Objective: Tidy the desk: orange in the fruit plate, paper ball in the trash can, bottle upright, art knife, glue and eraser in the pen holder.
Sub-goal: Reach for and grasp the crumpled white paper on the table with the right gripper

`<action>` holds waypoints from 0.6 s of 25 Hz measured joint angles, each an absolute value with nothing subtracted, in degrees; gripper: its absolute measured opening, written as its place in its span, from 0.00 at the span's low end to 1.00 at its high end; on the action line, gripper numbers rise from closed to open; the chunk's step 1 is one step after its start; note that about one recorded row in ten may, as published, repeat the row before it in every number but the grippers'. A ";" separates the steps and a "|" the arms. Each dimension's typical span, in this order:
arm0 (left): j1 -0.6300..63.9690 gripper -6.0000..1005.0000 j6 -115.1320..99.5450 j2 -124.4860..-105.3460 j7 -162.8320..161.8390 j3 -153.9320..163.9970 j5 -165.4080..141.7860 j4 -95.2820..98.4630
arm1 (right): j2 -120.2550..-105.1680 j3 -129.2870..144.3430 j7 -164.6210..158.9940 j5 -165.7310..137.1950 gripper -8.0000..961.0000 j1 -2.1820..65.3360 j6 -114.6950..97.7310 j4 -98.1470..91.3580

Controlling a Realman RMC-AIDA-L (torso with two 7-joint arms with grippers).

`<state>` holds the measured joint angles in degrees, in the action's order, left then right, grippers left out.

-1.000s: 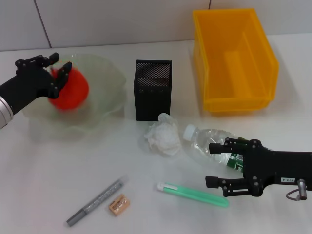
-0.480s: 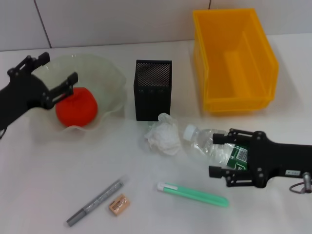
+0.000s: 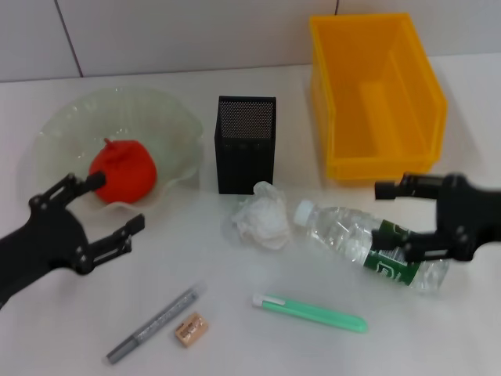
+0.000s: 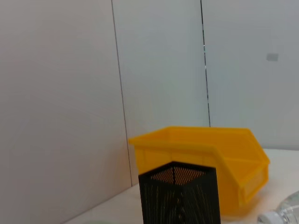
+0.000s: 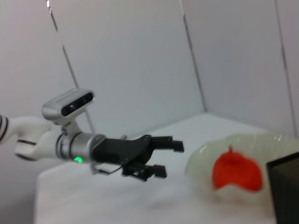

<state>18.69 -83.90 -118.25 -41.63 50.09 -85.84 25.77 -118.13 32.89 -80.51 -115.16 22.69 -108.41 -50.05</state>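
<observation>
The orange [image 3: 121, 171] lies in the pale-green fruit plate [image 3: 168, 117] at the back left. My left gripper [image 3: 119, 201] is open and empty, in front of the plate; it also shows in the right wrist view [image 5: 172, 159]. The bottle [image 3: 352, 239] lies on its side, cap toward the paper ball [image 3: 262, 218]. My right gripper [image 3: 394, 221] is open at the bottle's labelled end. The black mesh pen holder [image 3: 245, 145] stands mid-table and the yellow trash can [image 3: 376, 94] at the back right. The green art knife [image 3: 309, 312], the grey pen-shaped glue [image 3: 155, 323] and the eraser [image 3: 192, 327] lie in front.
The left wrist view shows the pen holder [image 4: 180, 196] in front of the trash can [image 4: 210, 154], with the bottle cap [image 4: 271, 217] at the edge. A tiled wall stands behind the table.
My left gripper let go of the orange into the plate and drew back toward the front. My right gripper moved right and back, from the bottle's front to its labelled end.
</observation>
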 joint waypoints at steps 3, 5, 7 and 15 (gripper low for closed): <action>16.95 0.86 -84.04 -118.24 -41.62 50.60 -85.86 25.74 | -117.15 34.65 -96.19 -117.57 0.86 25.84 -112.65 -61.30; 16.91 0.86 -83.97 -118.20 -41.61 50.61 -85.89 25.66 | -116.02 36.30 -107.95 -120.30 0.86 29.46 -114.58 -67.81; 16.92 0.86 -83.92 -118.18 -41.61 50.63 -85.97 25.61 | -115.19 37.89 -116.70 -122.75 0.86 33.08 -116.01 -72.50; 16.94 0.86 -83.78 -118.20 -42.79 50.98 -87.87 25.53 | -114.35 47.68 -134.36 -130.11 0.86 46.26 -114.00 -77.03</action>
